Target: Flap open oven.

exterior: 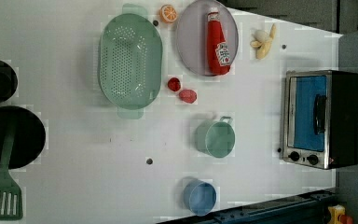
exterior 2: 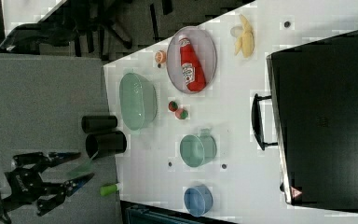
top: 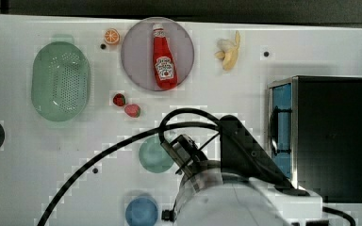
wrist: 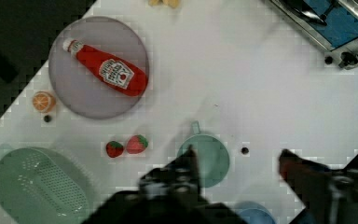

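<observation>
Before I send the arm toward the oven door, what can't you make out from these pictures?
- Oven interior: the blue-tinted glass hides it in the left view.
- Door handle and knobs: in the top view the arm covers part of them.
- Oven front in the right view: edge-on, so the handle shows but not the glass.
- Gripper: fingers spread apart in the wrist view, tips blurred.
- Blue cup: cut off by the frame edge.

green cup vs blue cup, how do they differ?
The green cup has a side handle; the blue cup shows none. In the left view the green cup looks wider than the blue cup and sits nearer the strawberries, while the blue cup sits by the table edge. Both stand upright and empty.
</observation>
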Controlling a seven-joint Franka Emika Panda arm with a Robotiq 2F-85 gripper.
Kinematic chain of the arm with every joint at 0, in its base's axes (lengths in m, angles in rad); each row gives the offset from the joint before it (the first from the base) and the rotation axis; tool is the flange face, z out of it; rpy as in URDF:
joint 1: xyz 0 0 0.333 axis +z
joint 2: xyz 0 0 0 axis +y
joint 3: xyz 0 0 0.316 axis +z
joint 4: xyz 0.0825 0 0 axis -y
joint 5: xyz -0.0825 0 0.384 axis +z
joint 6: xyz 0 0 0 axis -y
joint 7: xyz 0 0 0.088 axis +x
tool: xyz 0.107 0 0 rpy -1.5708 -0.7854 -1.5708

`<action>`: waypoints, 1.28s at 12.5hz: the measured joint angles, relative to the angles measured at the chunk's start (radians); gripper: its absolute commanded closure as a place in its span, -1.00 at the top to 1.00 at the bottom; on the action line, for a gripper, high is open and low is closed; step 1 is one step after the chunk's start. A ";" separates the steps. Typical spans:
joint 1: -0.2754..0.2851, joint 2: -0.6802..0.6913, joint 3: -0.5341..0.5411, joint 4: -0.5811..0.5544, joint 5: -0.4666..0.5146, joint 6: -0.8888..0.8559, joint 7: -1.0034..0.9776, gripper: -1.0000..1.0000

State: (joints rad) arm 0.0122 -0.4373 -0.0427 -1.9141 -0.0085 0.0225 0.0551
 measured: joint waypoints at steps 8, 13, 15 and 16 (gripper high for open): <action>-0.004 0.090 -0.035 -0.123 -0.007 -0.007 -0.118 -0.65; -0.006 0.077 -0.077 -0.197 -0.088 0.119 -0.472 -0.65; -0.017 0.072 -0.128 -0.242 -0.094 0.199 -0.601 -0.65; -0.023 0.076 -0.156 -0.258 -0.102 0.239 -0.643 -0.65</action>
State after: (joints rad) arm -0.0105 -0.3616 -0.1985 -2.1719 -0.1107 0.2617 -0.5879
